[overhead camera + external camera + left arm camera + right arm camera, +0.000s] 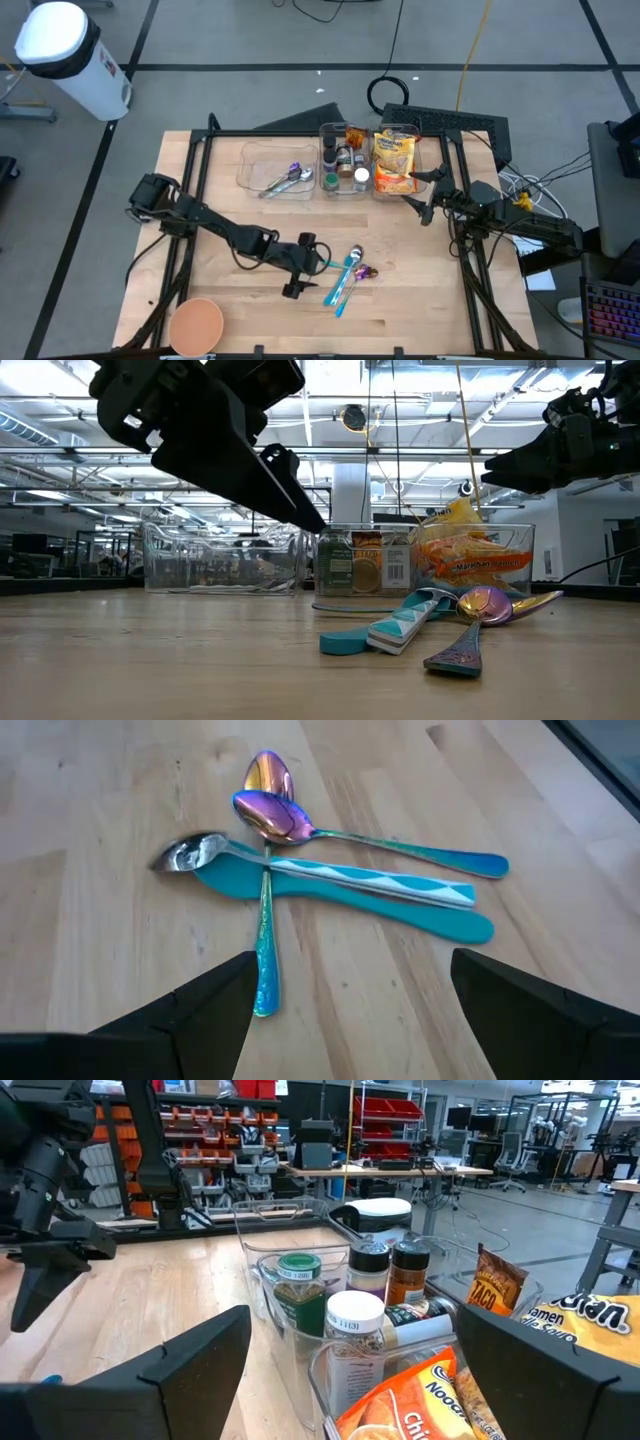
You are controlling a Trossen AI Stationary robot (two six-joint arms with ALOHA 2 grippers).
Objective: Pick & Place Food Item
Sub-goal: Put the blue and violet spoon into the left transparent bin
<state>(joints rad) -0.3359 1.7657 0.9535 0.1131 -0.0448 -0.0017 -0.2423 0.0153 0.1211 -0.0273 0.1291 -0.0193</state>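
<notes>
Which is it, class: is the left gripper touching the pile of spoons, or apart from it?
Apart. In the left wrist view the open left gripper hangs short of the spoons, with bare table showing between its fingers and them.

The counter (250, 200) is a pale wooden top with a black frame along its edges. Three clear bins stand in a row along its far side. The left bin (275, 168) holds a spoon or two. The middle bin (343, 160) holds small jars. The right bin (397, 160) holds orange and yellow food packets. Nearer the front, toward the middle, a loose pile of cutlery (347, 277) lies on the wood: a teal-handled piece, a silver spoon with a patterned handle, and two iridescent spoons crossing one another. At the front left corner sits an orange bowl (195, 324).
</notes>
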